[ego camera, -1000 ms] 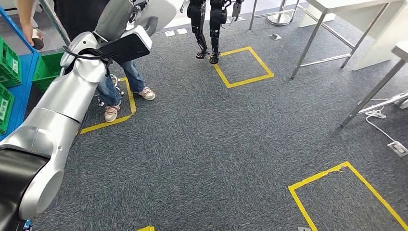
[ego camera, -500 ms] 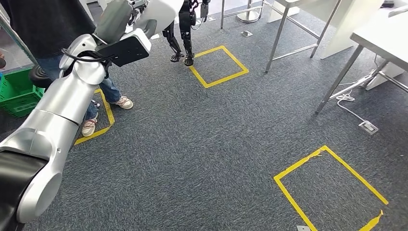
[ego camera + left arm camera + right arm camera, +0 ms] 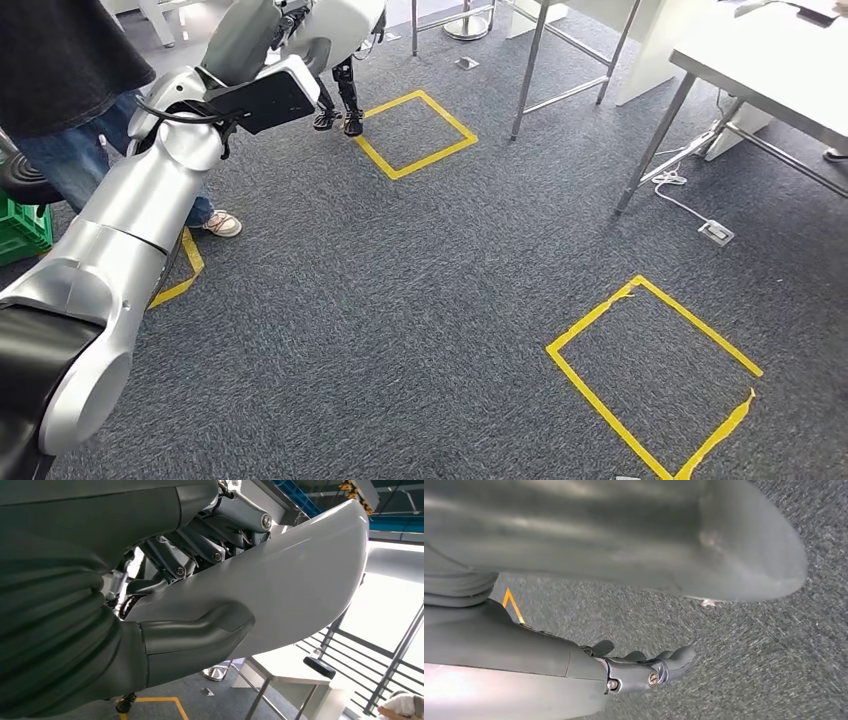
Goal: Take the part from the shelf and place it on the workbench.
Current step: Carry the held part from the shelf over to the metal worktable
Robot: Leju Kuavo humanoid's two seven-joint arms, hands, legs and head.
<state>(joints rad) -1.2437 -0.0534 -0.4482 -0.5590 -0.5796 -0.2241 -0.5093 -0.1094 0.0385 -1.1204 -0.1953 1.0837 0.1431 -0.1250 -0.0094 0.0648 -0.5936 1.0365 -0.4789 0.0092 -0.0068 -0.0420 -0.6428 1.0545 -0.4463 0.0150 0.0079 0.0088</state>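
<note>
One part (image 3: 300, 580), a smooth white curved shell, is carried in the left hand (image 3: 195, 630): the thick grey thumb presses its underside and the darker fingers (image 3: 200, 545) clamp it from the other side. In the head view the part (image 3: 340, 20) sits at the raised left arm's end. The right hand (image 3: 644, 667) hangs over grey carpet (image 3: 774, 645), fingers loosely extended, holding nothing. Three yellow tape squares (image 3: 415, 130) (image 3: 650, 375) mark the floor. One person (image 3: 70, 70) stands beside the left hand.
</note>
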